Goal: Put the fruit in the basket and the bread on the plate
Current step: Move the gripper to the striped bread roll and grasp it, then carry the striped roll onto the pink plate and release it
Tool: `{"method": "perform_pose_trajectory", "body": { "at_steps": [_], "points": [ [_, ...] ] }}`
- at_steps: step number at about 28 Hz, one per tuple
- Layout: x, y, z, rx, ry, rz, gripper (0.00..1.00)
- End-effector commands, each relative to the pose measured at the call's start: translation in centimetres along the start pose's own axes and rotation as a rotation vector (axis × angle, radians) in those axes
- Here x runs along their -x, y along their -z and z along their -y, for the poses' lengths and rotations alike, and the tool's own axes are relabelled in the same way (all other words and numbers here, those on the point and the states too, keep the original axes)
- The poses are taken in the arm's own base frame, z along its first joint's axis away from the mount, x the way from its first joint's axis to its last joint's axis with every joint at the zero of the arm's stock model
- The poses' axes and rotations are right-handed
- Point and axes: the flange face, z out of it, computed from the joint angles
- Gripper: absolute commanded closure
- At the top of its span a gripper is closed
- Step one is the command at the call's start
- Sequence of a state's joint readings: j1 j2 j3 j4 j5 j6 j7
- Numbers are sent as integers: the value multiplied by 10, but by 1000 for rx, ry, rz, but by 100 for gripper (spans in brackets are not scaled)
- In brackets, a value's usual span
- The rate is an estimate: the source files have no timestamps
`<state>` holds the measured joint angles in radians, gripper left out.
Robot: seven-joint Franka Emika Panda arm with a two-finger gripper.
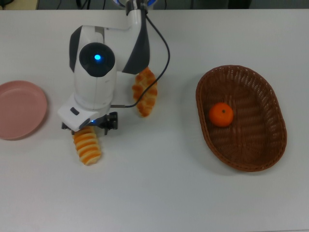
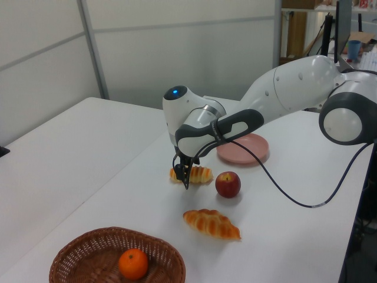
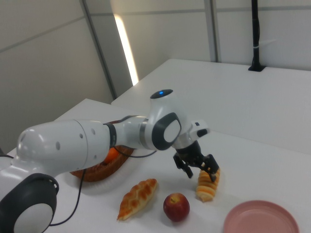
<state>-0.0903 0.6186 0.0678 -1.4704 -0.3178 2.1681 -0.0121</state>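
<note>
A: What is seen at the largest scale?

B: A white table (image 1: 193,193) is shown, and across it the white arm (image 2: 294,88) is stretched. In the top view the arm's bulk is seen left of centre; in the left view it enters from the upper right of the frame.

A: And the basket?

B: The basket (image 1: 260,145) is placed at the right of the top view and at the lower left of the left view. The tangerine (image 1: 221,114) is seen lying inside it, near its left wall in the top view.

A: Where is the plate found?

B: The plate (image 1: 19,109) is seen at the left edge of the top view and at the lower right of the right view, with nothing on it.

A: The breads?

B: The braided roll (image 1: 146,94) is seen at the centre of the top view, partly covered by the arm. The striped roll (image 1: 87,146) lies at the lower left of centre, just under the gripper (image 1: 89,128).

A: How is the claw held?

B: It is spread wide, and its fingers (image 3: 212,166) are set either side of the striped roll's far end in the right view. Whether the roll is touched cannot be told.

A: The apple?

B: It is hidden under the arm in the top view. In the left view the apple (image 2: 228,184) is seen just right of the striped roll.
</note>
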Motion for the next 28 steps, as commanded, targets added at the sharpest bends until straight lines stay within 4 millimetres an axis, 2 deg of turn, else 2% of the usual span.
{"method": "perform_pose_trajectory", "body": {
  "at_steps": [1, 3, 4, 5, 13, 18, 23, 24, 28],
  "points": [
    [1, -12, -10, 71, 58, -8, 10],
    [2, -13, -11, 94, 79, -4, 50],
    [2, -13, -11, 94, 83, -4, 81],
    [2, -13, -11, 91, 79, -4, 99],
    [1, -9, -13, 73, 54, -11, 100],
    [2, -2, -25, 38, 9, -23, 100],
    [7, 28, -58, 12, -70, -63, 100],
    [11, 38, -74, 8, -98, -71, 100],
    [23, 47, -106, 16, -148, -77, 100]
  ]
}}
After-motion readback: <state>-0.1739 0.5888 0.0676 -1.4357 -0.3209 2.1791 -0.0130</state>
